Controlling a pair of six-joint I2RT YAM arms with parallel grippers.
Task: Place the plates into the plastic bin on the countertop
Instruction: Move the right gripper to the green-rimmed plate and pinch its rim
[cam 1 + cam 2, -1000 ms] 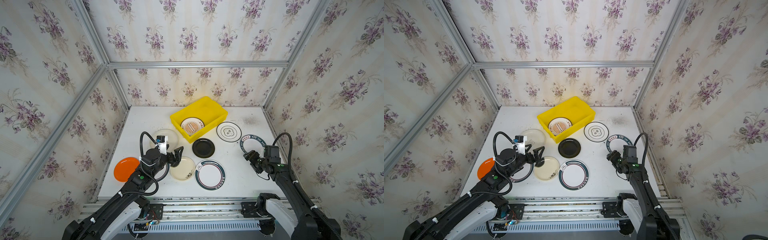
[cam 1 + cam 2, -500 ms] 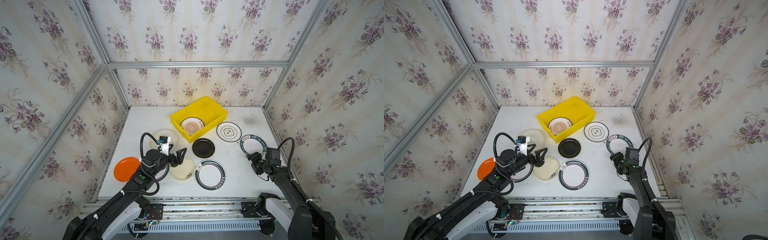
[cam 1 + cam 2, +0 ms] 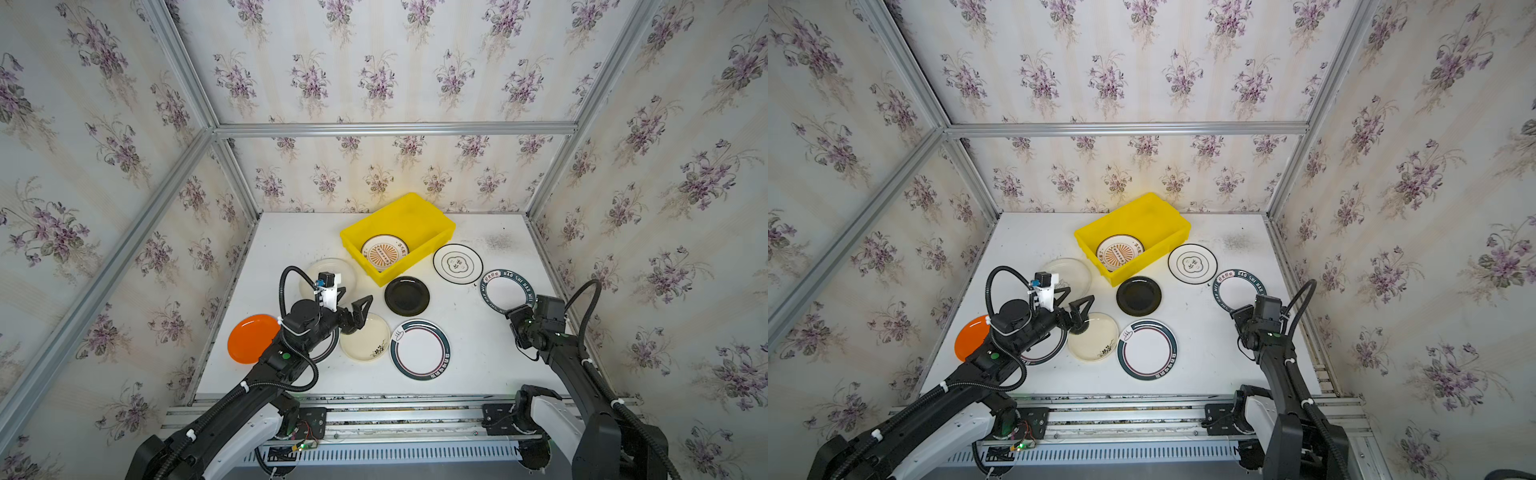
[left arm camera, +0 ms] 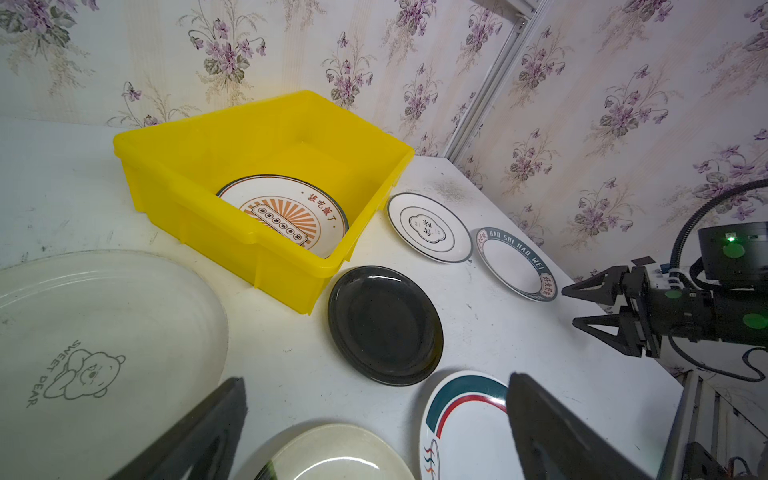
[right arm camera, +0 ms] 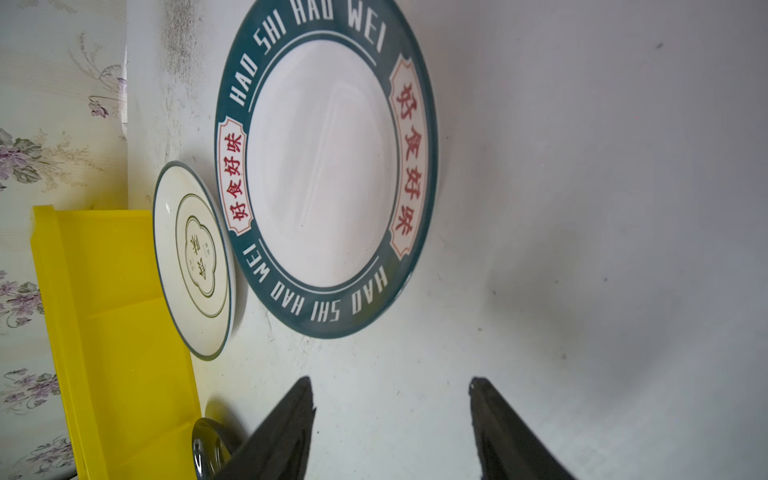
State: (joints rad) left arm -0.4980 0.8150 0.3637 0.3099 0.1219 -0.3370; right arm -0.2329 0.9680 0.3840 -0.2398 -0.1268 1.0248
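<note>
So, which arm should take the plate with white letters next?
Right arm: its open, empty jaws face the lettered plate, close beside it; the left arm is farther off, by the cream plate.

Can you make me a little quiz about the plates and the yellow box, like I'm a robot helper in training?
1. True or false: the glossy black round plate lies on the white countertop, outside the bright yellow rectangular plastic bin.
2. How many plates lie in the bin? A) none B) one C) three
3. Fill in: the left gripper is ____, holding nothing.

Key:
1. True.
2. B: only the round white plate with an orange sunburst.
3. Open.
</note>
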